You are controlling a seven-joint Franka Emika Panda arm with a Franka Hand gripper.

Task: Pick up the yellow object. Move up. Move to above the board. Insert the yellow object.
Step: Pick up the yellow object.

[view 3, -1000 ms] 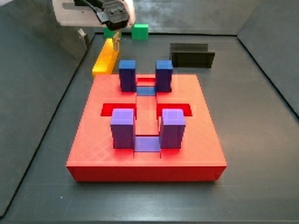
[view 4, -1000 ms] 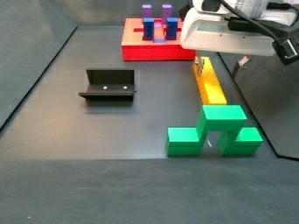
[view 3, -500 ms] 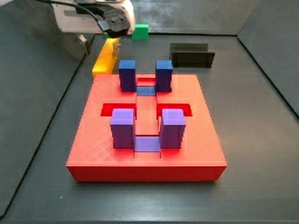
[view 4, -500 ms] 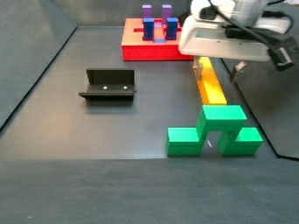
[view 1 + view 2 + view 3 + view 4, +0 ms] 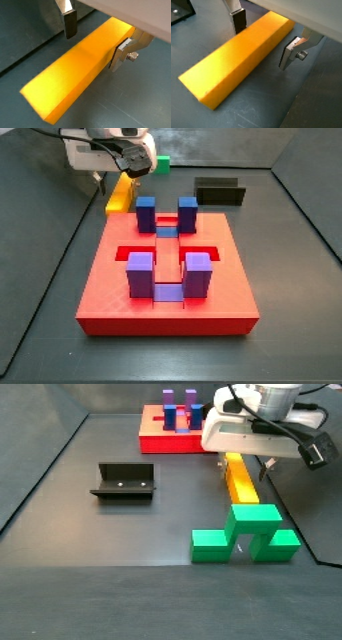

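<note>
a: while the gripper (image 5: 261, 39) hangs low over the bar (image 5: 234, 57), are the fingers on it?

b: not that i can see. in both wrist views the jaws stand spread, one silver plate on each long side of the bar, with a sliver of floor showing between only one pad and the yellow face. nothing is pinched.

a: why straddle it that way?

b: i judge it is lined up to close across the narrow width, which gives the flat pads two parallel faces to press on. it looks placed near the middle, so the bar should not tip when lifted.

a: where does the bar lie?

b: flat on the dark floor. in a side view the bar (image 5: 241, 480) runs from beside the board (image 5: 174, 441) down to the green block (image 5: 246, 534), which it touches or nearly touches at its near end; i cannot tell which. the black box (image 5: 124, 481) sits well apart, to the left.

a: what do the side views add?

b: the layout. a side view shows the board (image 5: 114, 292) with its purple posts and red slots, the bar (image 5: 120, 194) just beyond its far left corner under the gripper (image 5: 132, 172). the finger gap shows there too. the wrist views show no board at all.

a: so the step?

b: the pick, grip not yet made.
</note>
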